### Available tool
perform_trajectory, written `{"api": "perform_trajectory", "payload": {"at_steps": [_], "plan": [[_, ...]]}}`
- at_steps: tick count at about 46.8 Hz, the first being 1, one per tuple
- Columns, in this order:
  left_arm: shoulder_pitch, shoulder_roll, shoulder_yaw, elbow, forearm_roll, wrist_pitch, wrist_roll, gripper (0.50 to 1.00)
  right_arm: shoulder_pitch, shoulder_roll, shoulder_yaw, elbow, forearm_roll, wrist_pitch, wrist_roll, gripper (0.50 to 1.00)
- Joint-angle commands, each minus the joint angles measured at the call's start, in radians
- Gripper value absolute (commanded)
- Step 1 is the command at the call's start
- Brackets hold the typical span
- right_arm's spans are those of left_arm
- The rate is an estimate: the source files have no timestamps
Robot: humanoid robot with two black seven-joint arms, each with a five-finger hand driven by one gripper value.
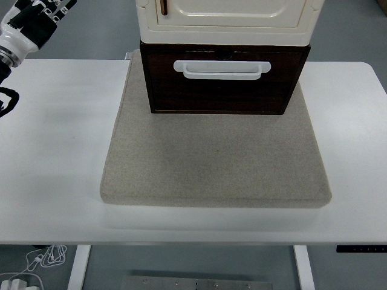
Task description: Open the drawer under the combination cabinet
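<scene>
Your left hand (30, 21), fingers loosely spread and empty, sits far left; the dark wooden drawer (221, 81) may drag its cream cabinet (227, 18) forward if you yank the white handle (221, 69).

Cabinet (227, 15) atop drawer (224, 81) — both on mat's (214, 163) far edge; mat on table (54, 151).

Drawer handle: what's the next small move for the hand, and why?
Probably keep drawing the left hand from the top-left corner out of view, away from the white handle on the dark drawer. The hand holds nothing and is far from the handle, and the drawer front sits nearly flush under the cream cabinet.
</scene>
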Motion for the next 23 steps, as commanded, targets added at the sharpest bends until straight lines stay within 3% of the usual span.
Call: {"api": "perform_trajectory", "payload": {"at_steps": [1,23], "plan": [[0.003,0.023,-0.001,0.000,0.053,-0.021,0.000,1.000,0.000,0.000,0.000,0.000,0.000,0.000,0.000,0.928],[0.046,0.265,0.128,-0.145,0.110,-0.021,-0.002,1.000,0.000,0.000,0.000,-0.001,0.000,0.000,0.000,0.928]]}}
